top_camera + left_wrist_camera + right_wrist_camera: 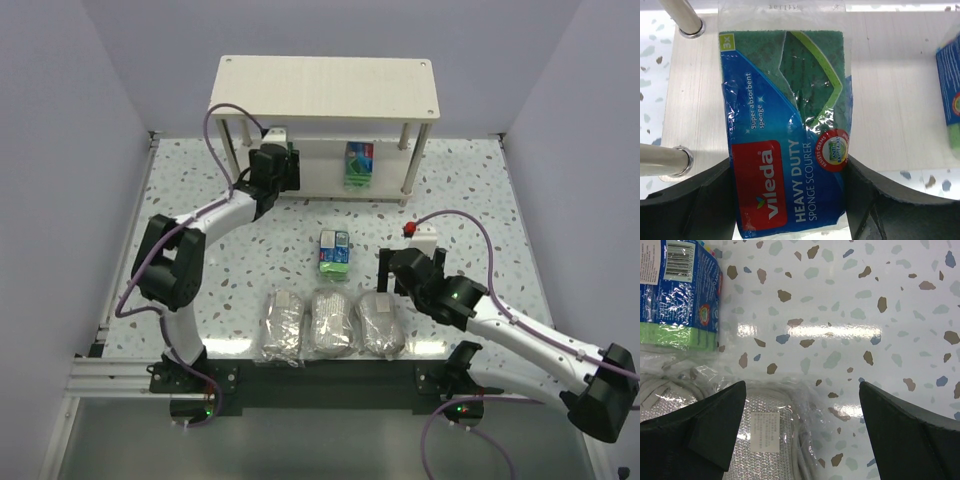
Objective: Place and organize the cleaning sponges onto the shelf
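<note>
Top view: at the left end of the shelf, reaching in under the top board, left gripper; farther right on the lower tier, a second pack; on the table, a third pack just behind a row of three grey bundles; right gripper by the rightmost bundle. Left wrist view: clamped on the Vileda pack, held over the pale lower tier, fingers against both its sides. Right wrist view: spread wide over speckled table, gripping nothing, just above the rightmost bundle, third pack at upper left.
</note>
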